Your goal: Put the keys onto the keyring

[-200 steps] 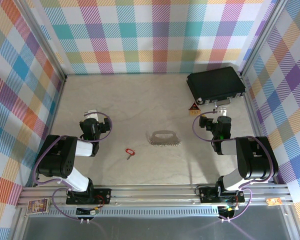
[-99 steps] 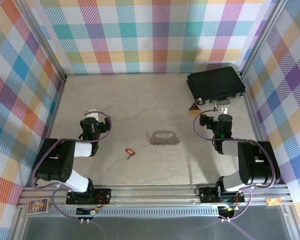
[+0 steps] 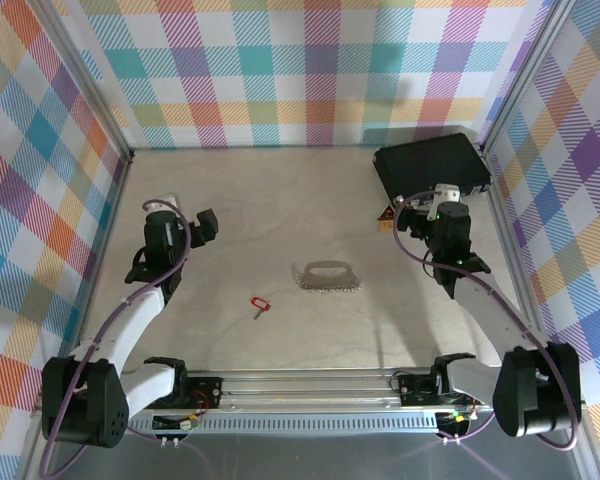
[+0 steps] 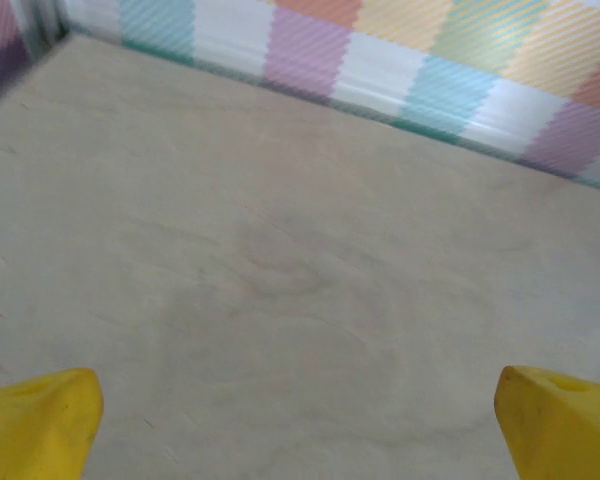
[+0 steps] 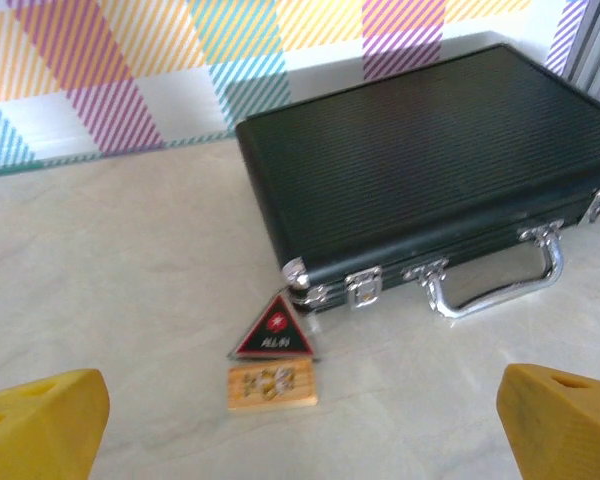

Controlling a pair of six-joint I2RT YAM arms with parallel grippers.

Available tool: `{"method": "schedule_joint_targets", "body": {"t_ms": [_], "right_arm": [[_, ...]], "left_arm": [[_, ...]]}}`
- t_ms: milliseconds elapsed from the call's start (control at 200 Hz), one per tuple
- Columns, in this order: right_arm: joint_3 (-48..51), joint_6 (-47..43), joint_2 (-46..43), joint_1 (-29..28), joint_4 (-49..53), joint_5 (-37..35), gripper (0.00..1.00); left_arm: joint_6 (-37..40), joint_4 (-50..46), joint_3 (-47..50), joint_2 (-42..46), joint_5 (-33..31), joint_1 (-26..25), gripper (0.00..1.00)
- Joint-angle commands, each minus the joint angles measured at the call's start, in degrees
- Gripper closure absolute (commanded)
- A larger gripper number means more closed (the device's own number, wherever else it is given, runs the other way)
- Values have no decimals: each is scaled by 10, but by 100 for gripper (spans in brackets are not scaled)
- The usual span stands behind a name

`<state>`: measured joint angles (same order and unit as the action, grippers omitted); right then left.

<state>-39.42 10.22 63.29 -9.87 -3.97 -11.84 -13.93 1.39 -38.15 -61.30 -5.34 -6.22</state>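
The key, tiny with a red head and a short silvery blade, lies on the table left of centre. The keyring, a silvery half-oval loop with a beaded straight edge, lies flat to its right, apart from it. My left gripper is well behind and left of the key, open and pointing at the back wall. Its yellow fingertips stand wide apart over bare table. My right gripper is open behind and right of the keyring. Nothing lies between its yellow fingertips.
A black case with a chrome handle lies at the back right, just ahead of my right gripper. A small triangular block and a flat wooden tag sit by its near corner. Checked walls enclose the table.
Both arms have stretched out from their folded pose. The left gripper rose and moved slightly toward the back, the right one toward the black case. Key and keyring have not moved.
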Motion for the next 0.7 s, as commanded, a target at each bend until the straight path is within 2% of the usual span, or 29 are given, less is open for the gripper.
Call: {"method": "schedule_joint_targets", "body": {"t_ms": [0, 55, 150, 255, 395, 570, 695], "right_arm": [[-34, 35, -11, -26, 172, 32, 1], [-45, 39, -13, -40, 208, 58, 1], [-50, 48, -25, -84, 257, 93, 1], [-42, 73, -46, -131, 299, 117, 1], [-17, 115, -70, -165, 316, 174, 1], [19, 154, -99, -183, 306, 240, 1], [37, 163, -108, -186, 314, 257, 1]], "left_arm": [[-69, -145, -10, 20, 137, -10, 0], [-73, -164, -12, 25, 192, -21, 0], [-77, -209, -13, 38, 228, -64, 0], [-86, -216, 5, 58, 238, -130, 0], [-92, -191, 21, 50, 240, -215, 0], [-126, -48, 53, -15, 330, -233, 3], [-125, -20, 39, -66, 338, -239, 9]]}}
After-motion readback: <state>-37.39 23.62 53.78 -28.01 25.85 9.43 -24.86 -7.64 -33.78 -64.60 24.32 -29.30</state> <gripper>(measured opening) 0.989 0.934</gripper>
